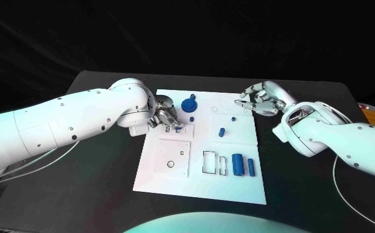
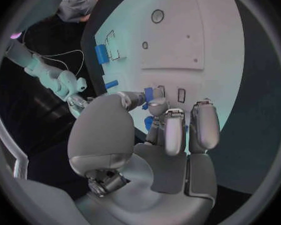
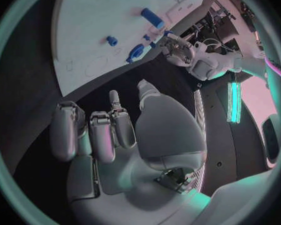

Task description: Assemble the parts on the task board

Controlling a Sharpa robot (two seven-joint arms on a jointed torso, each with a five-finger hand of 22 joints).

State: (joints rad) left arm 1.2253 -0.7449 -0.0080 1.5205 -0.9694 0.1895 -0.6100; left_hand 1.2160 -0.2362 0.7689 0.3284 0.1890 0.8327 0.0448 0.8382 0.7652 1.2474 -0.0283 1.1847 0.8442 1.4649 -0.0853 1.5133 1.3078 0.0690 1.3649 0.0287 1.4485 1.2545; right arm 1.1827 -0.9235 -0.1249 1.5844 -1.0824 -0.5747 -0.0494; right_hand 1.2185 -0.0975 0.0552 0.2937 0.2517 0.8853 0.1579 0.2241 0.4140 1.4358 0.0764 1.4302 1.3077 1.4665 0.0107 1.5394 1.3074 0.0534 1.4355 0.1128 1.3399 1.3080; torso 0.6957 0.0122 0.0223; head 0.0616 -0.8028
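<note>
Two hands work at the board [image 1: 164, 176]. The left hand [image 1: 166, 115] pinches a small blue part [image 2: 148, 93] right over a slot, likely to push it in. The right hand [image 1: 260, 98] waits at the board's far edge, fingers curled, holding nothing.

My flat white task board [image 1: 164, 160] carries small blue plastic parts [image 1: 243, 167]. It lies on the matte black table [image 1: 94, 189]. My jointed metal hands [image 1: 166, 115] are silver.

Robot lab: black table [image 1: 102, 184], white task board [image 1: 199, 181]
</note>
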